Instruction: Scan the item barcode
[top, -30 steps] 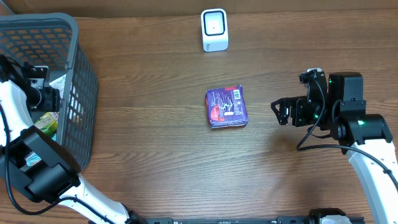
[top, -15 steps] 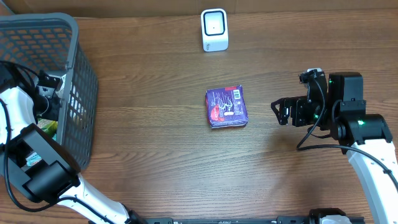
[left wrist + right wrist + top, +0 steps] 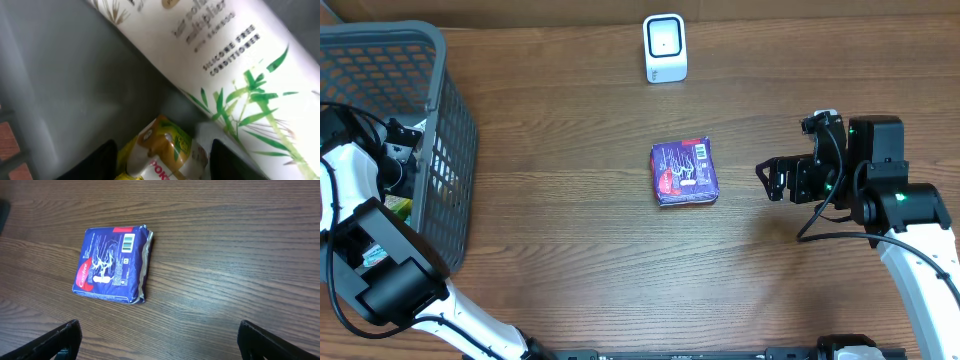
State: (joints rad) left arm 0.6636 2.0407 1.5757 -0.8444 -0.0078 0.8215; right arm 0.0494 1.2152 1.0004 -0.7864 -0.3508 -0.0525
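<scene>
Resting packet (image 3: pixel 684 172): flat, square, glossy purple wrapper, barcode up, mid wooden table (image 3: pixel 570 260).
Right gripper (image 3: pixel 766 180): spread wide, holding nothing, right of packet.
Left gripper (image 3: pixel 160 167): inside grey mesh basket (image 3: pixel 450 130), fingers flanking crinkled yellow pouch (image 3: pixel 160 140); grip unclear.
Scanner (image 3: pixel 665 47): white, rounded, far side.

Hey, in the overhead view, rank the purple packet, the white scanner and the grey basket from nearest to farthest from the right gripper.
Measured from the right gripper:
1. The purple packet, mid-table, right in front of the open jaws.
2. The white scanner, at the table's top edge in the picture.
3. The grey basket, at the opposite end of the table.
</scene>
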